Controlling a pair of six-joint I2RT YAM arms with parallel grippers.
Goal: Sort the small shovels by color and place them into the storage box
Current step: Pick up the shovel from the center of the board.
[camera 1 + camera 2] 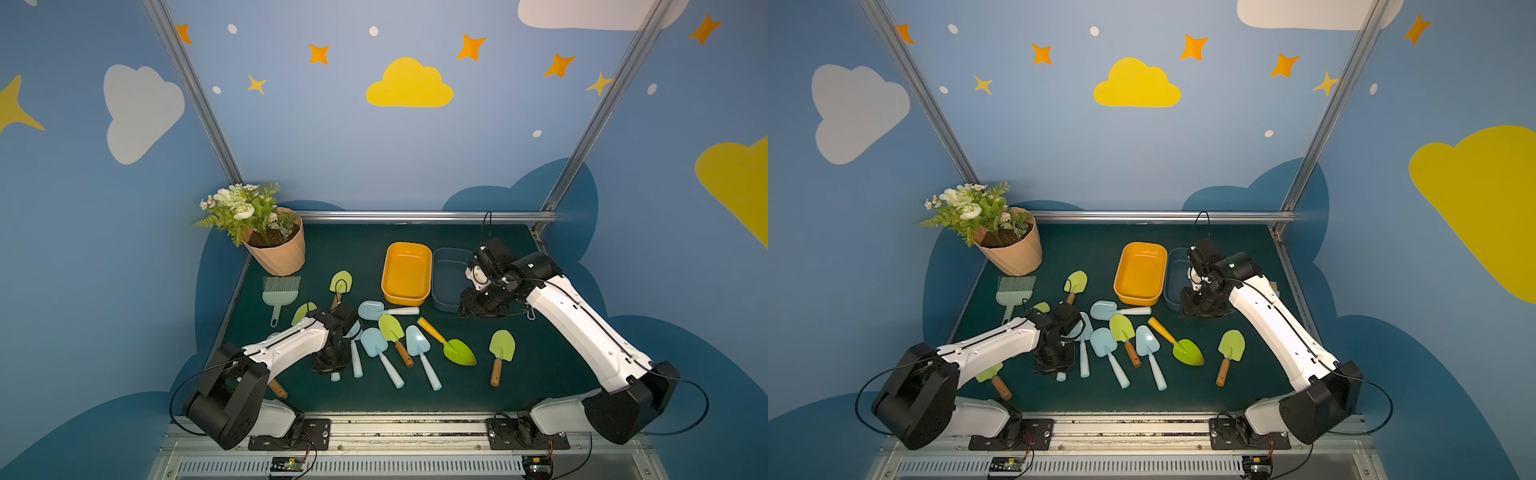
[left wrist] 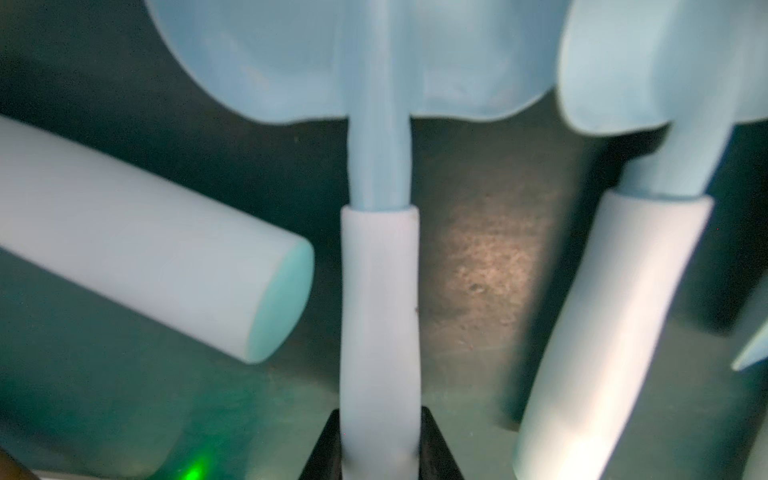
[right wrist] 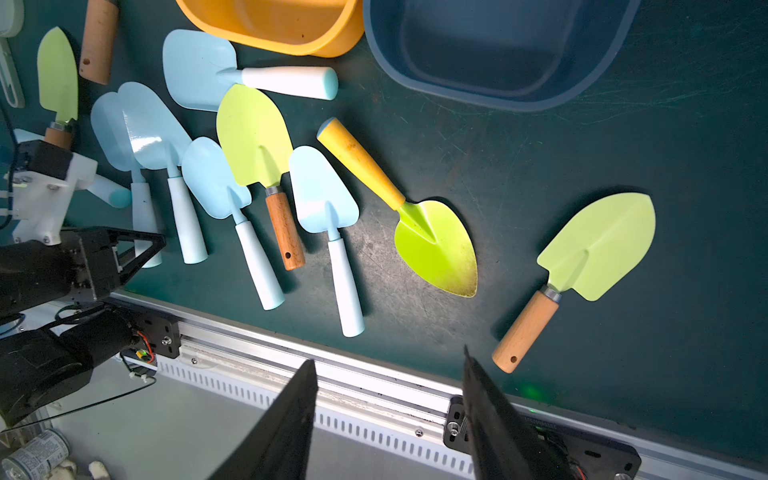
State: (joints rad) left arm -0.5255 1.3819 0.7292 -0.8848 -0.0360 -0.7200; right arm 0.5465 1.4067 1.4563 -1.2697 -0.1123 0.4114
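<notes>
My left gripper (image 2: 380, 415) is shut on the pale handle of a light blue shovel (image 2: 380, 311) lying on the green mat. In both top views this gripper (image 1: 330, 365) (image 1: 1054, 365) sits low at the left end of the shovel cluster. More light blue shovels (image 1: 374, 343) and lime-green shovels (image 1: 390, 326) lie mid-mat, one green shovel with an orange handle (image 1: 459, 351) and another set apart (image 1: 502, 345). The orange box (image 1: 406, 272) and the dark blue box (image 1: 446, 286) stand empty behind them. My right gripper (image 1: 478, 307) (image 3: 388, 361) hangs open and holds nothing beside the blue box.
A potted flower plant (image 1: 276, 249) stands at the back left corner, with a grey-green brush (image 1: 280, 291) in front of it. A metal rail (image 1: 374, 419) runs along the mat's near edge.
</notes>
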